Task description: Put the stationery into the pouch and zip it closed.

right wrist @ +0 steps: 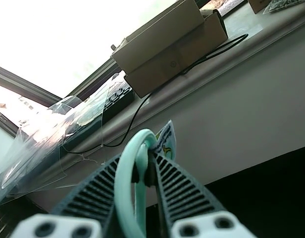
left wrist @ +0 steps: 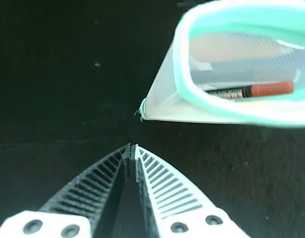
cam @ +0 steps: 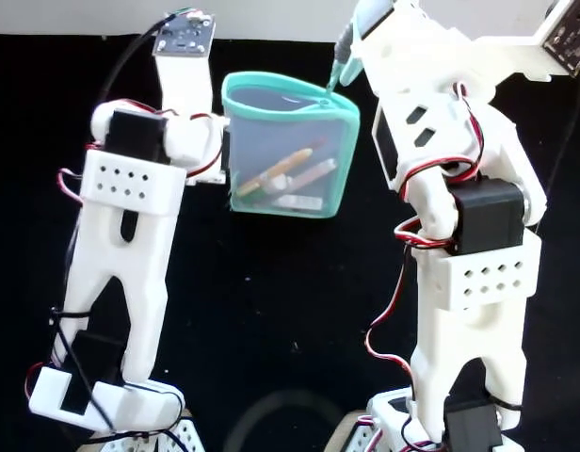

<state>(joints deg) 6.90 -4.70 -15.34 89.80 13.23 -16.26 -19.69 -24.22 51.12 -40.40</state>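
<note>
A translucent pouch (cam: 288, 155) with a teal rim hangs above the black table, its mouth open. Inside it lie several pens (cam: 281, 171). My right gripper (cam: 337, 77) holds the pouch at its upper right corner. In the right wrist view that gripper (right wrist: 150, 161) is shut on the teal zip loop (right wrist: 127, 173). My left gripper (left wrist: 130, 147) is shut with nothing between its fingers, its tips a little short of the pouch's lower corner (left wrist: 143, 114). A red-capped pen (left wrist: 264, 89) shows through the pouch mouth. The left arm's wrist (cam: 191, 141) sits at the pouch's left edge.
The black table (cam: 271, 311) stretches between the two arm bases (cam: 111, 405) (cam: 450, 414). A white wall edge (cam: 271, 19) runs along the back. Behind the right gripper are a cardboard box (right wrist: 167, 49) and a cable on a ledge.
</note>
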